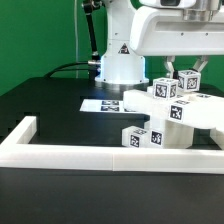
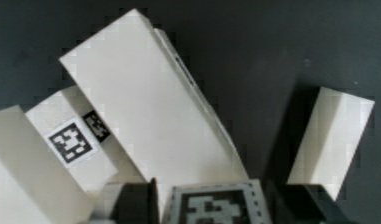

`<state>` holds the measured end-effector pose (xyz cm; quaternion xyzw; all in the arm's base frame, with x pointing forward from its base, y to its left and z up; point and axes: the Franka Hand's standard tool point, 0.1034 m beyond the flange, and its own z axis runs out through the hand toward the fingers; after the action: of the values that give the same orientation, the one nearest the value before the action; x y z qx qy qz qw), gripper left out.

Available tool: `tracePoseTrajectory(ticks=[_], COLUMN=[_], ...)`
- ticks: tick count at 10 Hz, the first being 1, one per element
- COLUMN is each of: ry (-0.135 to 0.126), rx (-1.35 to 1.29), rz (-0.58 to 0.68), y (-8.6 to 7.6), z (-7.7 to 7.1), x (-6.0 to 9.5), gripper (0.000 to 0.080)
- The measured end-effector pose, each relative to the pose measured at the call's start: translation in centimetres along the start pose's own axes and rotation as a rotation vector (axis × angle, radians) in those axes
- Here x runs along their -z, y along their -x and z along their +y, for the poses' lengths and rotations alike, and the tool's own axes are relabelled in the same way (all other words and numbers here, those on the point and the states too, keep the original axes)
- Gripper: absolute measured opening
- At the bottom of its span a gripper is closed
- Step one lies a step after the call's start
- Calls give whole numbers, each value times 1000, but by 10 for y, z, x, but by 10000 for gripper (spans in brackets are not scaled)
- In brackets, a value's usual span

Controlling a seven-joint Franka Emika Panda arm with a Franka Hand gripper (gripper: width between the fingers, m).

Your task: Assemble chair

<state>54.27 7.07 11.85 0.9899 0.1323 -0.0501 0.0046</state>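
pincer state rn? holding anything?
Pincer: down over the stacked chair parts, one finger either side of a tagged block. Cannot tell whether it is shut on it.

Soft, low-resolution frames, bright white glare (detail washed out), dark background.

White border frame (image 1: 100, 155) edges the black table (image 1: 45, 110); marker board (image 1: 103, 104) lies flat.

A: Chair (image 1: 165, 112) pieces showing white, black-and-white square tags on the faces. Bench (image 1: 40, 100) looking black.

B: Border frame (image 1: 90, 152) reading plain white. Marker board (image 1: 103, 104) showing white with black tags. Backdrop (image 1: 35, 35) showing green. Wrist view: tag (image 2: 68, 141) showing black-and-white on white.
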Motion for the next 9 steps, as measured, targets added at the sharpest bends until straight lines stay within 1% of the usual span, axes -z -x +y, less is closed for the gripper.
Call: tracePoseTrajectory(ticks=[2, 9], ry=[-1, -1], rx=[-54, -517], rz=[0, 0], y=[0, 0], z=[0, -1], x=[0, 0], gripper=[294, 294])
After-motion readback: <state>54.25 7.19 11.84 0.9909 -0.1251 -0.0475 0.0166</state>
